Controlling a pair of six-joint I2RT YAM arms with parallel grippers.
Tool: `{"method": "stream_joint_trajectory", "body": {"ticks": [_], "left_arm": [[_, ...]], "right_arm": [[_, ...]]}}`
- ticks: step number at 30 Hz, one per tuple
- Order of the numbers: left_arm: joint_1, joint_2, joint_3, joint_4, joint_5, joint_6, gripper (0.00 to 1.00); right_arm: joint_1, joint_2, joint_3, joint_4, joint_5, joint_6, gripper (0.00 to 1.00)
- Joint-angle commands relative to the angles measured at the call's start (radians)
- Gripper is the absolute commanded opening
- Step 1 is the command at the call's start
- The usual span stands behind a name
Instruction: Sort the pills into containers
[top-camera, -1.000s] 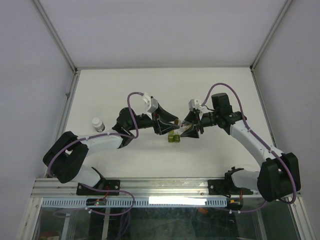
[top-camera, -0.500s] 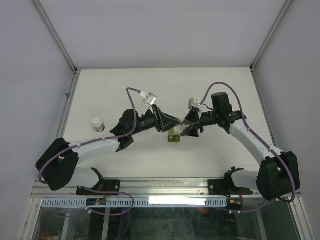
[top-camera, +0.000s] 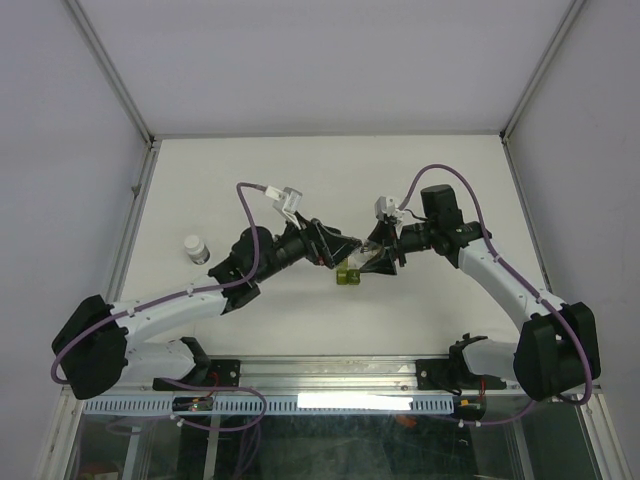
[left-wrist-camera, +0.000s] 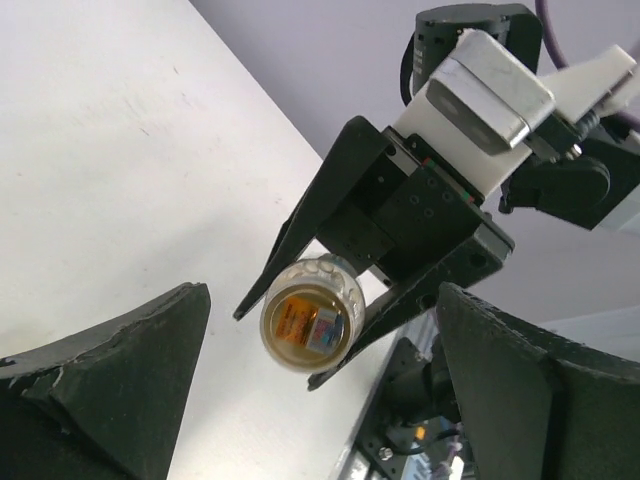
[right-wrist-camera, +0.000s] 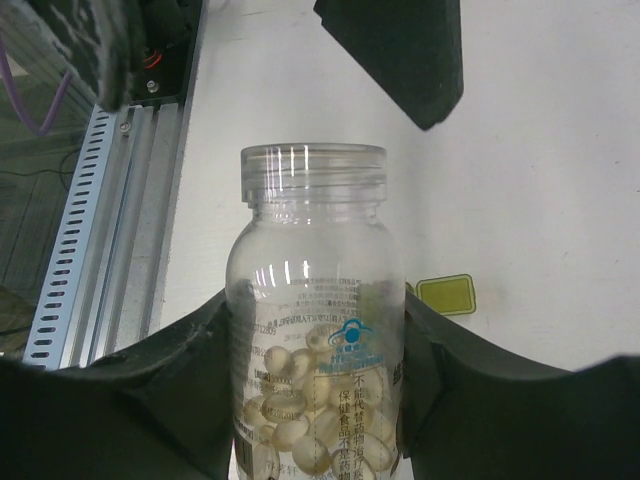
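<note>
Table (top-camera: 300, 180) edges well beyond containers (top-camera: 347, 277)

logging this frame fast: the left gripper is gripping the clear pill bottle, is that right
Not quite: it is the right gripper, not the left, that is gripping the clear pill bottle, as the right wrist view shows. The left gripper stands open with nothing in it.

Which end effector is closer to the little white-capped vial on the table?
Left. The left end effector hangs open to the vial's right, over mid-table; the right end effector, gripping the clear pill bottle, is farther right again.
</note>
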Motion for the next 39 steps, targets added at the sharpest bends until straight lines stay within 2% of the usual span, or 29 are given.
{"method": "stream_joint_trajectory", "body": {"ticks": [1, 4, 7, 10, 14, 20, 24, 32, 39], "left_arm": [[-0.004, -0.103, -0.069, 0.080, -0.028, 0.208, 0.99], [-0.002, -0.170, -0.151, 0.177, 0.039, 0.404, 0.99], [0.036, -0.194, -0.195, 0.242, 0.224, 0.590, 0.99], [0.093, -0.153, -0.198, 0.297, 0.464, 0.690, 0.99], [0.113, -0.063, -0.175, 0.357, 0.581, 0.780, 0.99], [0.137, 0.062, -0.053, 0.298, 0.612, 0.760, 0.99], [0.146, 0.101, -0.022, 0.303, 0.601, 0.735, 0.94], [0.168, 0.159, 0.021, 0.332, 0.633, 0.664, 0.70], [0.178, 0.195, 0.049, 0.347, 0.679, 0.605, 0.54]], "right_arm": [[0.003, -0.010, 0.044, 0.035, -0.041, 0.003, 0.00], [0.003, -0.010, 0.045, 0.033, -0.045, 0.001, 0.00], [0.005, -0.008, 0.042, 0.033, -0.048, 0.000, 0.00], [0.005, -0.007, 0.044, 0.029, -0.049, -0.002, 0.00], [0.005, -0.013, 0.043, 0.027, -0.049, -0.006, 0.00], [0.005, -0.010, 0.043, 0.024, -0.051, -0.009, 0.00], [0.005, -0.011, 0.044, 0.021, -0.053, -0.013, 0.00], [0.005, -0.012, 0.045, 0.019, -0.056, -0.015, 0.00], [0.005, -0.012, 0.046, 0.018, -0.056, -0.015, 0.00]]}}
